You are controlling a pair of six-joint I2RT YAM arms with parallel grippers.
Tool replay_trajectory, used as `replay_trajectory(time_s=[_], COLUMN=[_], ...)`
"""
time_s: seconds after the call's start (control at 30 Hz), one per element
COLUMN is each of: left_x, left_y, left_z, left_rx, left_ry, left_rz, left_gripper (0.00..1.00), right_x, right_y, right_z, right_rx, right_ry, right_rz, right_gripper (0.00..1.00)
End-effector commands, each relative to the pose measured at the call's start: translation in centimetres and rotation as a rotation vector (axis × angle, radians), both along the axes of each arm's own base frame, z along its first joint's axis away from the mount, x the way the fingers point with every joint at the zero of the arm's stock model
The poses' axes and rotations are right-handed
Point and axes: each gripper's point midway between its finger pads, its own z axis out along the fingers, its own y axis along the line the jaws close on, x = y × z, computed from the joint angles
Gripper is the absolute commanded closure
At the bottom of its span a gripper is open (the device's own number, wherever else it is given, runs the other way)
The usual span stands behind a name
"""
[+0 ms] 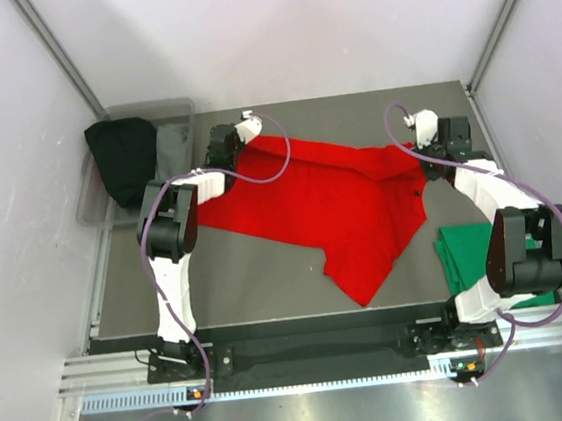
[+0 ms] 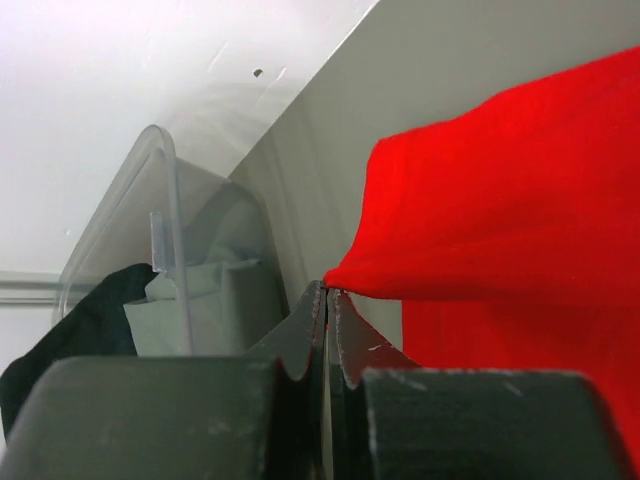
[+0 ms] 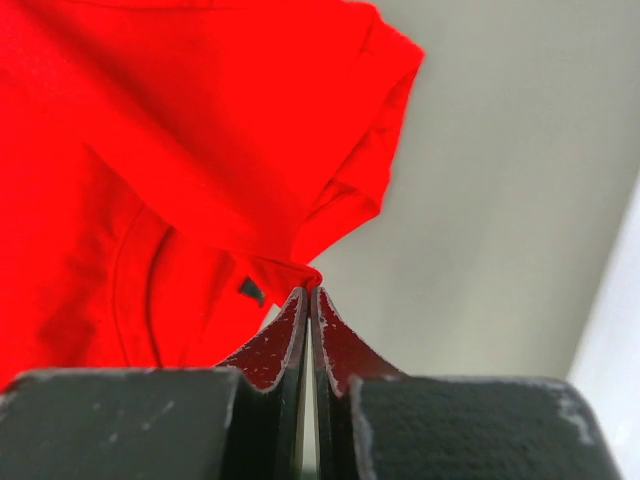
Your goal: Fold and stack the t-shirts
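Cloth of the red t-shirt [image 1: 341, 209] sags in a loose, wrinkled band across the far half of the table [image 1: 257, 273]. It hangs from left to right between my two grippers, and one part trails toward the near edge at the middle. My left gripper [image 2: 328, 292] is clenched on a raised edge of the shirt at the far left. My right gripper [image 3: 308, 292] is pinched tight on a fold close to the dark neck label [image 3: 252, 291] at the far right.

The green t-shirt [image 1: 461, 252] lies as a flat folded pile at the near right corner, just beside the red one and partly hidden under my right arm [image 1: 511, 247].

At the far left corner a clear bin [image 1: 88, 191] holds a black cloth [image 1: 123, 162] and a grey cloth [image 1: 172, 147]. It sits near my left gripper but apart from the red shirt.
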Motion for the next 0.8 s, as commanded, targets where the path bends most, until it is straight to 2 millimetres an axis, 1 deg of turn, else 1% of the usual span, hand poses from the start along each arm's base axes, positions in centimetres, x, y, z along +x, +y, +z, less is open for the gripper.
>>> replay_trajectory(time_s=[0.0,0.23,0.4,0.53,0.6,0.67,0.7,0.77], left_x=[0.3,-0.1,-0.4,-0.7,-0.7,-0.8,-0.9,-1.0], left_y=[0.7,1.9,3.0,3.0,3.0,3.0,3.1,3.3], left_z=[4.6,3.6,3.1,2.4,2.4,2.6,2.9,3.4], left_rx=[-0.046,-0.039,-0.06,-0.057,-0.06,-0.062,-0.063,-0.066], left_ry=[-0.122,-0.114,-0.09,-0.058,-0.049,-0.048,-0.053,-0.06], left_rz=[0.034,0.089,0.133,0.13,0.132,0.134,0.139,0.149], left_gripper=[1.0,1.0,1.0,1.0,0.99,0.87,0.76,0.64], right_x=[0.1,-0.1,-0.6,-0.9,-0.9,-1.0,-1.1,-1.2], right_y=[0.7,1.3,1.8,2.2,2.4,2.6,2.8,3.0], right_z=[0.8,0.6,1.1,1.4,1.6,1.8,1.7,1.9], right_rx=[0.049,0.076,0.094,0.113,0.121,0.13,0.135,0.138], right_ry=[-0.029,-0.016,-0.017,-0.016,-0.017,-0.015,-0.011,-0.011], right_rz=[0.007,0.016,0.025,0.032,0.038,0.045,0.049,0.056], right_gripper=[1.0,1.0,1.0,1.0,1.0,1.0,1.0,1.0])
